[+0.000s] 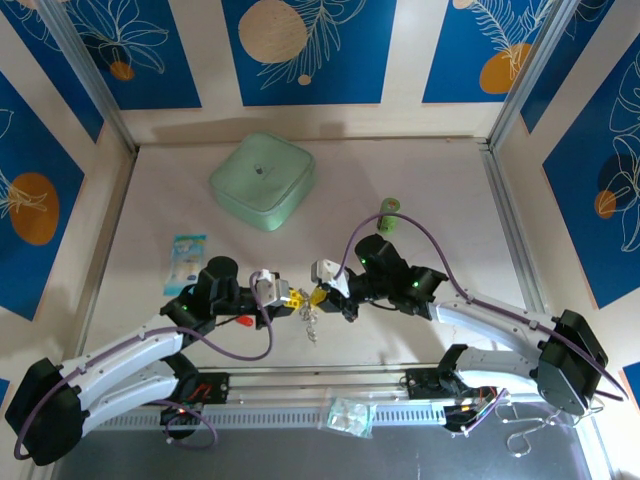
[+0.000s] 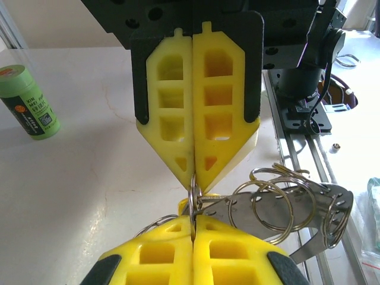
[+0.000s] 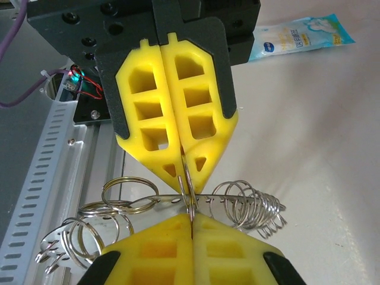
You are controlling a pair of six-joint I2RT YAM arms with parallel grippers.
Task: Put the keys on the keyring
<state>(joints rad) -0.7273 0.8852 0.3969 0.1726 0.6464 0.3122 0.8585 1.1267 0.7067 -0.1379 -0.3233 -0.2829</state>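
Item: thin silver split keyring (image 2: 192,191), held clear of the pale tabletop (image 2: 89,190) between both arms. Left gripper (image 2: 193,228) and right gripper (image 2: 193,169) each have their yellow jaws pressed together on it from opposite sides, which we judge steadies it for threading. Flat silver perforated keys (image 2: 323,199) and spare split rings (image 2: 267,205) hang just beside.

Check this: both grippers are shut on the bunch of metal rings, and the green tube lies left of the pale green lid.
Not quite. The green tube lies right of the pale green lid, as the top view shows. The left gripper and right gripper are shut on the bunch of metal rings.
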